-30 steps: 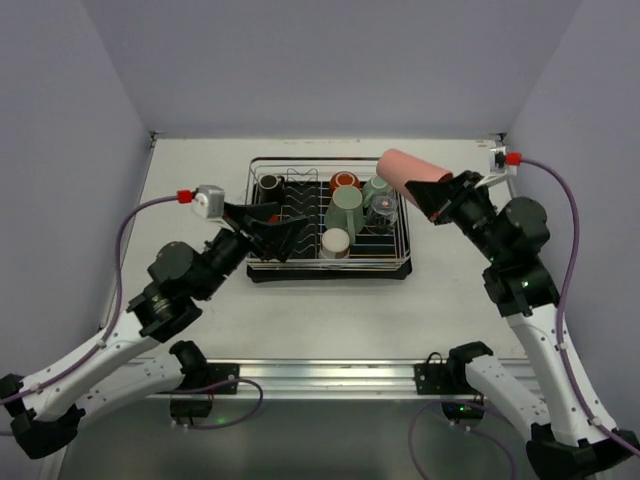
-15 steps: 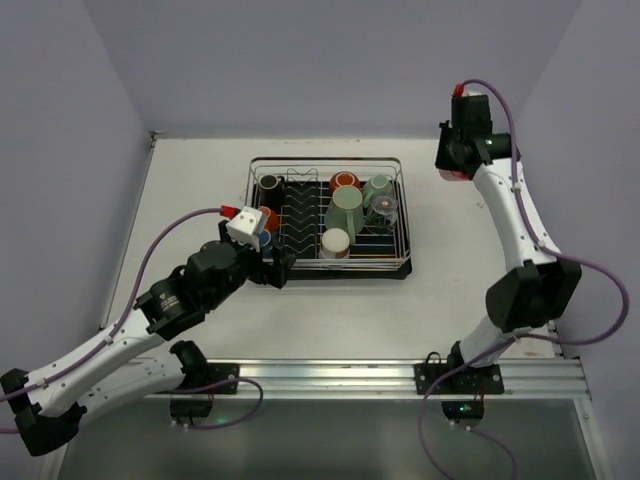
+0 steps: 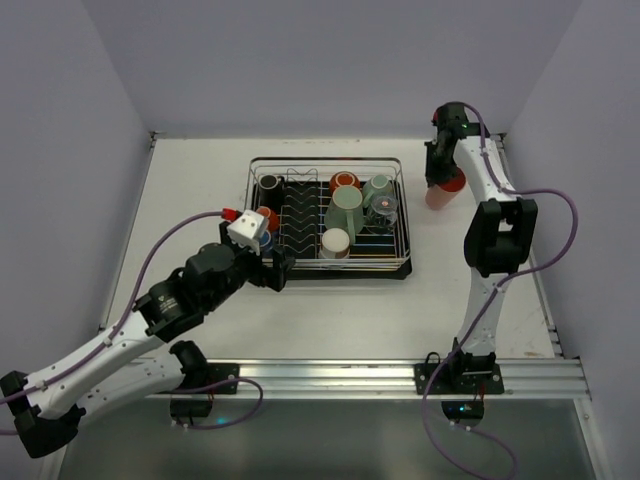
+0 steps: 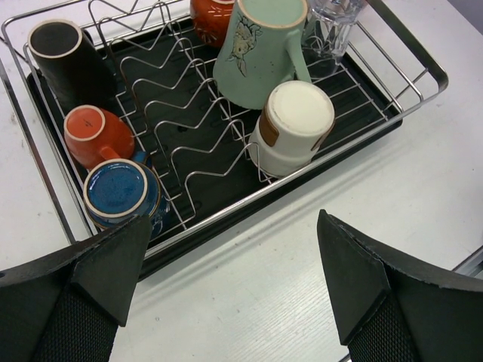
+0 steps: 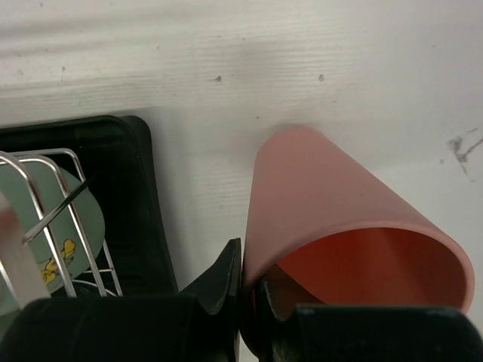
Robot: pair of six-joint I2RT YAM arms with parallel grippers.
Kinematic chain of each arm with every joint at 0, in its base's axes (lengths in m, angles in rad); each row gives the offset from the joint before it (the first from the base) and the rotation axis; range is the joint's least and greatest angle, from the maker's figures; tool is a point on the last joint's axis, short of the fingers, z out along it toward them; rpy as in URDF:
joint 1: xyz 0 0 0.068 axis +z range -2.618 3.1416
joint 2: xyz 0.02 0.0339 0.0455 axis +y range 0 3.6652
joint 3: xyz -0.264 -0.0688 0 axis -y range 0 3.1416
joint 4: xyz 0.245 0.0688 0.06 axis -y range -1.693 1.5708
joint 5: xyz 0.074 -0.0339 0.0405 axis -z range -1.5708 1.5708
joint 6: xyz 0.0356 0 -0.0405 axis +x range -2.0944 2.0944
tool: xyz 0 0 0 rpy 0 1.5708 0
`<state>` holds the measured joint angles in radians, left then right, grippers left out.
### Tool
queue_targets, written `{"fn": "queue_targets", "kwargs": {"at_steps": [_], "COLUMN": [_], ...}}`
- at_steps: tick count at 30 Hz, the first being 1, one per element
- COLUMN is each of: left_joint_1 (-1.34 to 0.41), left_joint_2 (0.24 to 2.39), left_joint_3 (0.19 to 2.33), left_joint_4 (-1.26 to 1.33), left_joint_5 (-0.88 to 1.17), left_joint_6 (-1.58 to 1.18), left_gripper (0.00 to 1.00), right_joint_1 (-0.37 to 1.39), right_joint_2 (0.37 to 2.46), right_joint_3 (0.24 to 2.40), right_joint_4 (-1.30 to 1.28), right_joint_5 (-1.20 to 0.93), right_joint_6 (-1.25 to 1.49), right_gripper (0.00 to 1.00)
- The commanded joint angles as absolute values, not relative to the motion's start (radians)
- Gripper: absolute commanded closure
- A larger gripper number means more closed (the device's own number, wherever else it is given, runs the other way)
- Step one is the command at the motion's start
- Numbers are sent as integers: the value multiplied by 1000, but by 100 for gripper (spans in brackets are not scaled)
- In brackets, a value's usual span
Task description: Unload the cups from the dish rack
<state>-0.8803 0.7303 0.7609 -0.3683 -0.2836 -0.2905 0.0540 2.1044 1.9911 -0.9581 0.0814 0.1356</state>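
Cups (image 3: 345, 210) crowd the dish rack (image 3: 325, 160) in the middle of the bench (image 3: 200, 180). One more, the pink tumbler (image 3: 443, 192), is outside the rack at its 2 o'clock, near the far right corner. At the rack's 8 o'clock corner hang the left fingers (image 3: 277, 268), spread wide with nothing between them; the left wrist view looks down past them onto the rack's near rim and bare bench. Along the rack's left side, a black cup (image 4: 64, 56) sits in the 10 o'clock corner, an orange mug (image 4: 94, 136) at 9 o'clock, and a blue cup (image 4: 119, 192) just beside it at 8 o'clock, against the wire wall. Zigzag dividers (image 4: 189, 113) with nothing in them fill the middle. To their right a tall mint-green mug (image 4: 260, 49) with a small printed figure on its side stands near the centre. A cream cup (image 4: 294, 124) lies at its 6 o'clock, close to the near wire wall, and a clear glass (image 4: 332, 23) is at its 2 o'clock. Farthest right, the right fingers (image 5: 223, 283) are closed on the tumbler's wall at the mouth, one finger outside and one inside. The tumbler tilts, with its mouth toward the wrist camera and its base toward the bench. Whether the base touches the bench I cannot tell. The rack's black tray corner lies just beside it at 9 o'clock in that view.
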Motion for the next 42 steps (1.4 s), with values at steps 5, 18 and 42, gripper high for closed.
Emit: {"fn": "queue_targets", "kwargs": {"at_steps": [5, 18, 42], "left_joint_1": [-884, -888, -948], "left_joint_2": [752, 935, 1557], "left_joint_3": [768, 893, 1203], "left_joint_4": [-342, -310, -152], "left_joint_5": [-241, -134, -325], "left_joint_6": [-255, -319, -298], "left_gripper": [0, 0, 0], "right_joint_1": [58, 60, 152], "right_joint_2": [2155, 2010, 927], "right_joint_3": [2006, 1990, 885], "right_joint_4": [-974, -927, -282], "right_joint_5": [-15, 37, -261], "right_joint_6": [90, 115, 422], "right_gripper": [93, 30, 25]}}
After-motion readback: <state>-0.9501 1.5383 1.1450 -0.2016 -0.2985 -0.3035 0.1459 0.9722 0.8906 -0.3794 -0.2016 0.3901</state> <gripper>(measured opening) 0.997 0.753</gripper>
